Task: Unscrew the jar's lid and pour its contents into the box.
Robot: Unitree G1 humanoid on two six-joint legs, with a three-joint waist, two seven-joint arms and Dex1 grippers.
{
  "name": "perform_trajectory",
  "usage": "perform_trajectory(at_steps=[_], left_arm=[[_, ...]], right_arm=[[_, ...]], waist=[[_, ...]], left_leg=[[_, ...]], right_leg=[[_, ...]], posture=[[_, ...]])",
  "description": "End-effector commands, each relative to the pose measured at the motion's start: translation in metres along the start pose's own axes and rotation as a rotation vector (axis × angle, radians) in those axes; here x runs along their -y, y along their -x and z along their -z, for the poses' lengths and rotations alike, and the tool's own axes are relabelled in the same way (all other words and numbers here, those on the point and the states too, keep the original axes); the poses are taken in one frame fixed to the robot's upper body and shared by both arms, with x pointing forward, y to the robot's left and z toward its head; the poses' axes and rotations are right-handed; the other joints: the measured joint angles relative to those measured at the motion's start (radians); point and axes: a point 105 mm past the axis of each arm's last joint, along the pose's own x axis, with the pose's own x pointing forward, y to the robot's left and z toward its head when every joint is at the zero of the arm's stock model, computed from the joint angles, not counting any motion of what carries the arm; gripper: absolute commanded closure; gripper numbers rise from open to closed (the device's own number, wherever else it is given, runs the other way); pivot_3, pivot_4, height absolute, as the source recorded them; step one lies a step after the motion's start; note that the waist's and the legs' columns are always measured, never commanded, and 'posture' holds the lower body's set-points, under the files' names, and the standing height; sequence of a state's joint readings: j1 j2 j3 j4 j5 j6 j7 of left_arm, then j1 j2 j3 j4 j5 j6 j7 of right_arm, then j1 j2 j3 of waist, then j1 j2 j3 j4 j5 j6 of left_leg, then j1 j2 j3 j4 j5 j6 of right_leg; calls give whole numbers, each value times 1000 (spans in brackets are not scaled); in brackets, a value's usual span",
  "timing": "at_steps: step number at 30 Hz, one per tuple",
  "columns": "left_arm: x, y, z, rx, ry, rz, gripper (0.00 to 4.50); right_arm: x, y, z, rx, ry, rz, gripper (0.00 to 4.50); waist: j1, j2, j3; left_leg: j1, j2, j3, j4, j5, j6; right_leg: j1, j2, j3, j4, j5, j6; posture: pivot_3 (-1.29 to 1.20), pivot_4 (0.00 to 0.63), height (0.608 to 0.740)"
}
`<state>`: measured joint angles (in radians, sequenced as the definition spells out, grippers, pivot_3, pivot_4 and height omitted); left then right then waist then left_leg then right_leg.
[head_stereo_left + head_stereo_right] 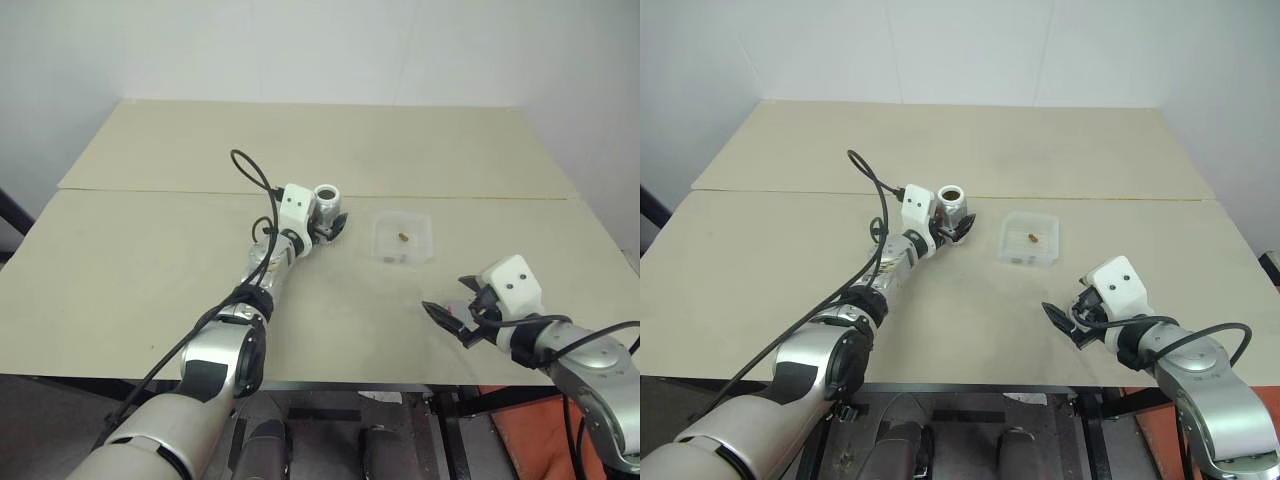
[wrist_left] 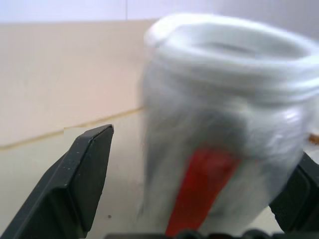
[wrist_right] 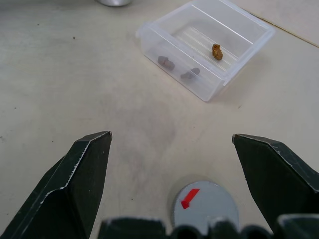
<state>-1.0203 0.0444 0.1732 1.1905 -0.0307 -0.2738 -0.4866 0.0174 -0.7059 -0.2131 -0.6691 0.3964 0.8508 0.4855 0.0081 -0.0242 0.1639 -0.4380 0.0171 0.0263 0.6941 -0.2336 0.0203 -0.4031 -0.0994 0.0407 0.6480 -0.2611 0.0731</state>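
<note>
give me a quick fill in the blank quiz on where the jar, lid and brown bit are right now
The jar stands upright with its lid ____.
The brown bit lies inside the ____.
The lid lies flat on the table between the fingers of the ____ gripper.
The left gripper stands ____ around the jar.

Missing words: off; box; right; open

From my remote seat: jar (image 1: pixel 952 201) stands upright on the table (image 1: pixel 760 260), mouth uncovered, between the spread fingers of the left gripper (image 1: pixel 958 226). To its right, near, the box (image 1: pixel 1029 240) sits flat, with the contents (image 3: pixel 217 51) lying inside it. Nearer me and further right, the lid (image 3: pixel 206 205) lies flat on the table, between the parted fingers of the right gripper (image 1: pixel 1060 322), well apart from the jar.
</note>
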Motion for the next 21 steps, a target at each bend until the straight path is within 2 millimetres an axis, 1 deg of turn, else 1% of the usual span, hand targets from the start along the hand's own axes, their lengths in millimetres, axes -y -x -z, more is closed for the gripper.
perform_trajectory(at_steps=[1, 3, 5, 8, 10, 12, 14, 15, 17, 19, 21], left_arm=[[-6, 16, -3, 51, 8, 36, 28], [-7, 26, -3, 60, 25, 50, 28], [-11, 43, 1, 41, 14, 61, 28], [-21, 85, -6, 55, -21, 65, 28], [-20, 111, -13, 64, -37, 116, 28], [-18, 141, -20, 63, -45, 194, 28], [-17, 174, -27, 42, -46, 273, 28], [-16, 184, -30, 31, -47, 300, 28], [-14, 214, -35, -9, -76, 374, 28], [-12, 237, -40, -58, -99, 429, 28], [-11, 250, -43, -93, -115, 455, 28]], right_arm=[[9, 4, -8, 39, 31, 15, 0], [12, 4, -7, 34, 28, 22, 0], [15, 3, -5, 28, 33, 21, 0], [19, 1, -6, 24, 46, 11, 0], [22, 0, -6, 22, 55, 5, 0], [26, 1, -6, 10, 75, 5, 0], [31, 6, -7, 5, 95, -12, 0], [33, 8, -8, 4, 104, -22, 0], [33, 18, -10, 11, 161, -86, 0], [33, 29, -10, 14, 224, -162, 0], [33, 38, -10, 15, 252, -227, 0]], waist=[[-3, 0, 0], [-6, 1, 0], [-8, 1, 0], [-14, 1, -1], [-21, 2, -1], [-21, 2, -1], [-21, 2, -1], [-21, 3, -1], [-18, 3, -1], [-15, 3, -1], [-14, 3, -1]], left_leg=[[0, 0, 0, 0, 0, 0], [1, 0, 0, 0, 0, 0], [1, 0, 0, 0, 0, 0], [1, 1, -3, 0, 0, 0], [1, 2, -6, -1, 0, 0], [3, 2, -7, -1, 0, 0], [5, 2, -7, -1, 0, 0], [7, 2, -6, -2, 0, 0], [11, 2, -6, -2, 0, 0], [17, 2, -5, -3, -1, 1], [19, 3, -4, -3, -2, 2]], right_leg=[[0, 0, 0, 0, 0, 0], [0, 0, 0, 0, 0, 0], [0, 0, 0, 0, 0, 0], [0, 0, 1, 0, 0, 0], [0, 0, 2, 1, 0, 0], [1, 0, 2, 1, 0, 0], [2, 0, 2, 0, 0, 0], [4, 0, 2, -1, 0, 0], [8, 0, 2, -2, 0, -1], [15, 0, 2, -6, -1, -1], [17, -1, 2, -6, -1, -2]], posture=[[0, 150, 740], [0, 150, 740], [0, 150, 740], [0, 150, 740], [0, 150, 740], [0, 150, 740], [0, 150, 740], [0, 150, 740], [0, 150, 740], [0, 150, 740], [0, 150, 740]])
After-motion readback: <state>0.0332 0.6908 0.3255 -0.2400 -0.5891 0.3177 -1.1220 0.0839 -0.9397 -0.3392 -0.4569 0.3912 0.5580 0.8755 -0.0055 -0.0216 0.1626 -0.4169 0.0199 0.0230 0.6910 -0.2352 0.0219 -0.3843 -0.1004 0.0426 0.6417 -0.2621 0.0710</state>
